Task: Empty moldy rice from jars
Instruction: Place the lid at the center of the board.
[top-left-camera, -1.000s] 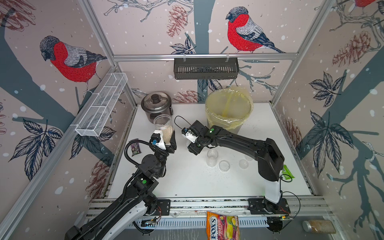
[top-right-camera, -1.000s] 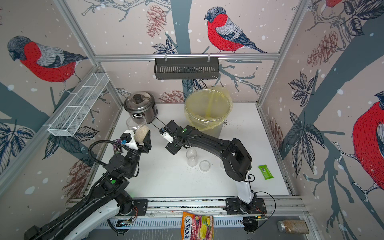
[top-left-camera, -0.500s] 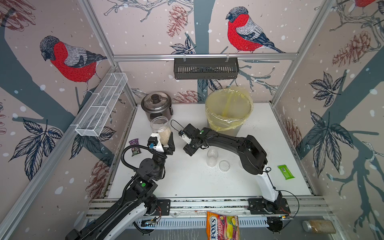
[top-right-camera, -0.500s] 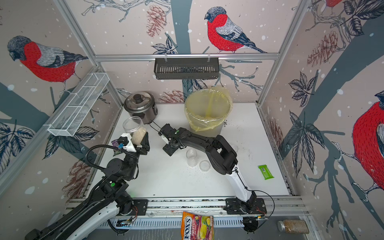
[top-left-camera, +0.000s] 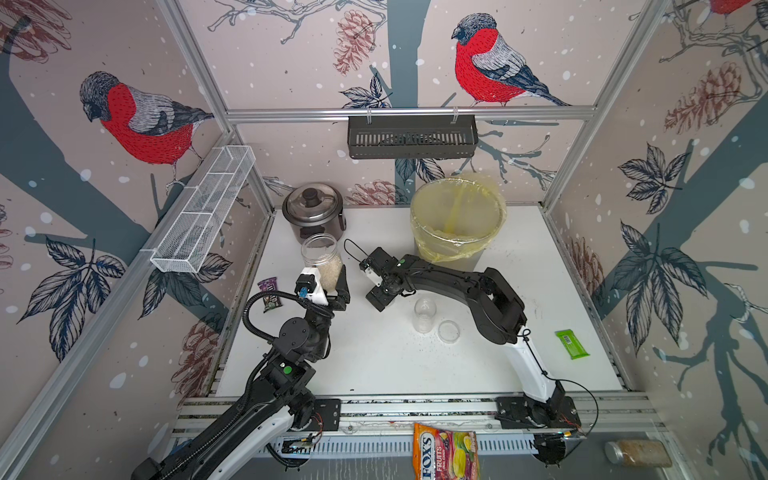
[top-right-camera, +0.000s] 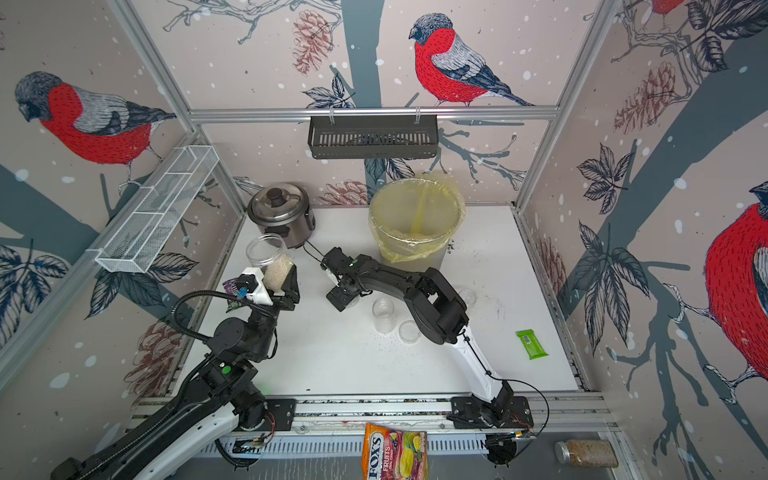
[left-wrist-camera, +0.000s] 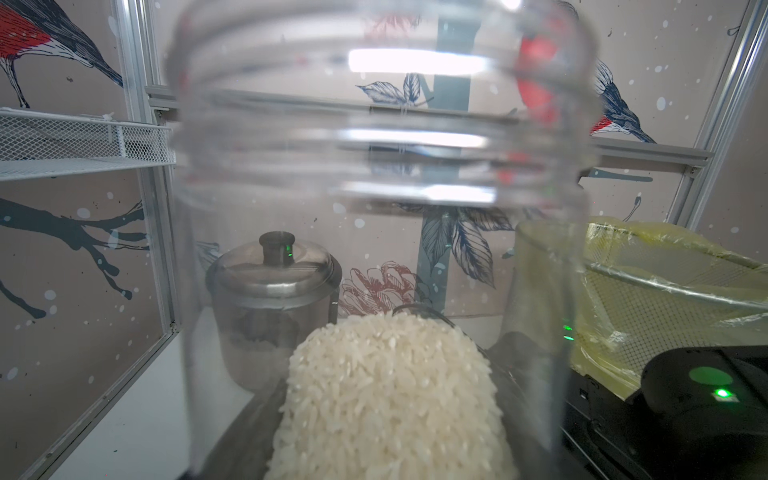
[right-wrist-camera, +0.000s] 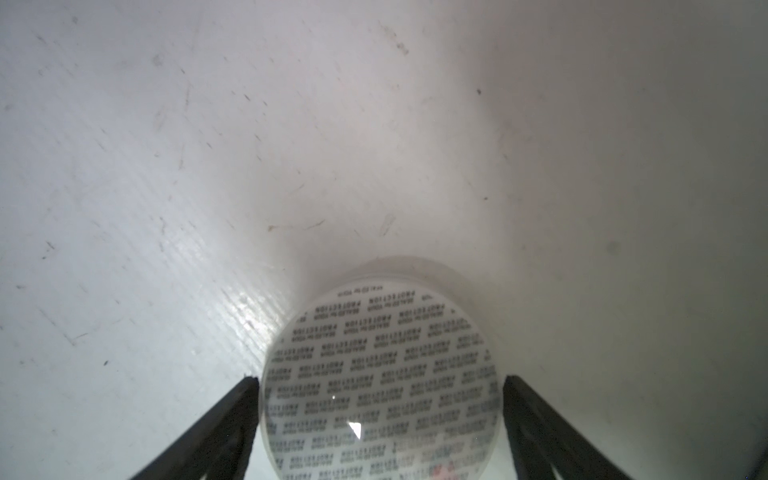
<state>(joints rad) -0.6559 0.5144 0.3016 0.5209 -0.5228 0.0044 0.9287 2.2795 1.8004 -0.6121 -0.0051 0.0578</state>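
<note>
Two clear jars show plainly, along with two loose lids and two end effectors. The wide jar (top-left-camera: 319, 252) has no lid and is tilted. The left end effector (top-left-camera: 328, 293) is clamped around its lower half and holds it up near the one rice cooker (top-left-camera: 312, 208).

The moldy rice (left-wrist-camera: 390, 399) is a single heap of off-white grains. It is banked against the base end of that jar and fills the lesser part of it (in the left wrist view the grains read one by one, pale cream).

The narrow jar (top-left-camera: 424, 316) stands upright and open on the mid tabletop (top-left-camera: 374, 361). A clear lid (top-left-camera: 449, 331) lies just beside it.

The silver lid (right-wrist-camera: 382, 353), covered in rows of small dark print, lies flat on the tabletop. The right end effector (right-wrist-camera: 379, 379) has its fingers spread wide on either side of the rim, with a sliver of gap on one side, and grips nothing.

One bin (top-left-camera: 496, 216) lined with a yellow bag stands at the back. A further clear round piece (top-right-camera: 467, 297) peeks from behind the right arm in a top view (lid or jar, I cannot tell).
</note>
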